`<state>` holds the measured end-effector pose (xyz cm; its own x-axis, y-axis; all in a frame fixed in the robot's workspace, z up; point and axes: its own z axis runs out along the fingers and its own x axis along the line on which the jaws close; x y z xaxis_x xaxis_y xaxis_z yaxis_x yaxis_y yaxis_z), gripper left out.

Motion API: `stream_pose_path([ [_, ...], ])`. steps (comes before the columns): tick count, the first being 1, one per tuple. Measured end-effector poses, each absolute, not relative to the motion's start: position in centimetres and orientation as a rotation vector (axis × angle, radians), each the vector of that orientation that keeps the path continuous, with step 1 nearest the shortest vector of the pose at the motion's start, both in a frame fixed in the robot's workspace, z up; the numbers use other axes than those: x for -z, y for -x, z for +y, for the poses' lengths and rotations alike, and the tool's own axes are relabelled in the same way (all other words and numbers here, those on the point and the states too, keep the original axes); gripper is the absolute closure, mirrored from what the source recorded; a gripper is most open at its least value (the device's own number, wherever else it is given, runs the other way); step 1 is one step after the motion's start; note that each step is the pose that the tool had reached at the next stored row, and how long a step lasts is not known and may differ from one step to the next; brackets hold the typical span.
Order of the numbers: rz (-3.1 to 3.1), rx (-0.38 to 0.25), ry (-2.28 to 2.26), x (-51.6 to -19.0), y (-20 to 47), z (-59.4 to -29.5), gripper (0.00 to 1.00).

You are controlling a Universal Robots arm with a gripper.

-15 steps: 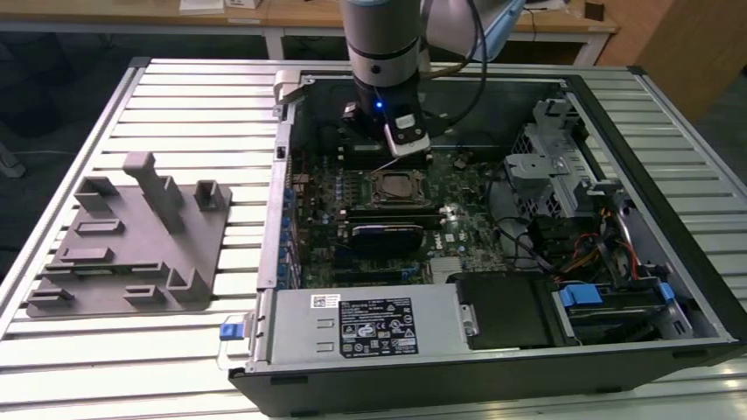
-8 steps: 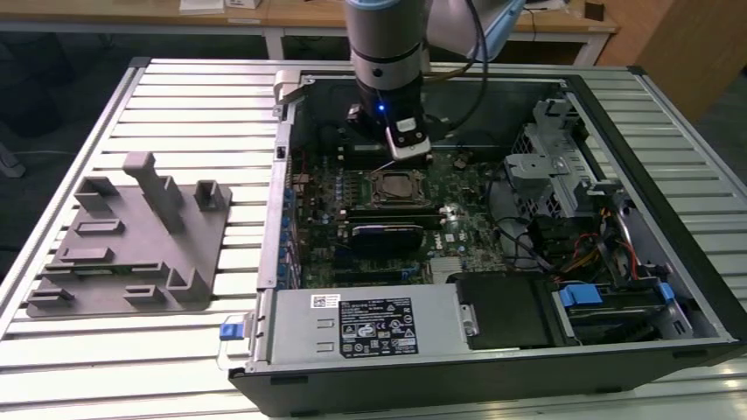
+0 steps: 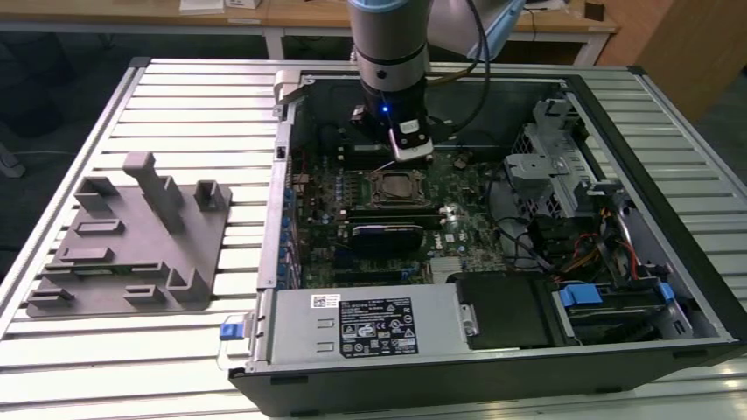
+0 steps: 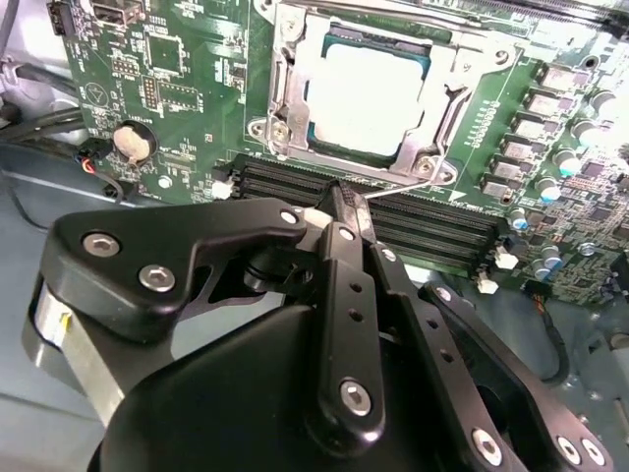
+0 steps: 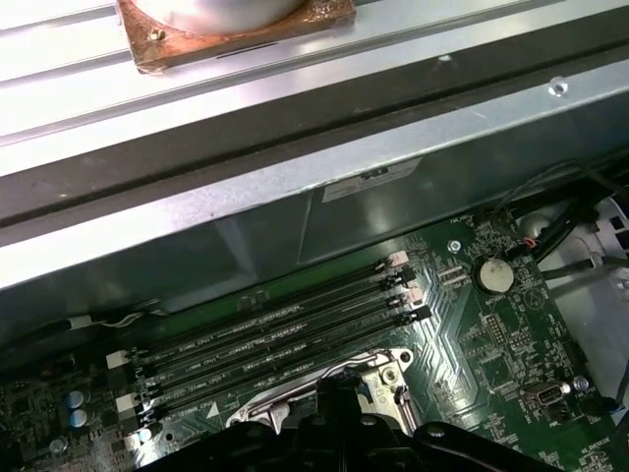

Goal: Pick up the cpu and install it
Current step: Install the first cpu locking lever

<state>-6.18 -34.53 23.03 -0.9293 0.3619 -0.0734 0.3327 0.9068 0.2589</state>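
Tool (image 4: 339, 197) nearest in the second wrist view: closed, tips pressed together, nothing between them. Carries no chip. Hangs low inside the open case (image 3: 491, 385), tips just beside a thin wire lever (image 4: 398, 192) at the edge of the socket; touching it or only near cannot be told.

Just past the tips, memory slots (image 4: 432, 226) in dark rows. Past those, the socket frame (image 4: 285, 108), metal, screwed down to the green board (image 4: 167, 88). Inside the frame, cpu (image 4: 366, 93): silver top up, flat, square with the opening, framed on all sides by the metal. Apart from the tool.

Seen from the exterior view, same picture: cpu (image 3: 394, 184) in the socket mid-board, tool (image 3: 411, 149) right above its far edge, arm coming straight down.

Farther out, on the exterior view's left, a grey tray (image 3: 129, 236) with upright posts, lying on the slatted counter (image 3: 175, 105) well apart from the case. No chip visible on it.

Judging by all this, pick-up and placing look done: chip in its seat, not in the grip. Left, at most, the clamping down. Cannot tell whether the lever is hooked under its catch or loose, so cannot call the install finished.
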Motion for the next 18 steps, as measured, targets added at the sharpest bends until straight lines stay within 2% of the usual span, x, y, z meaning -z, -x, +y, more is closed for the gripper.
stream_pose_path([
  [18,2.923,-0.37,-0.555,-22.28,6.25,-33.97,0.89],
])
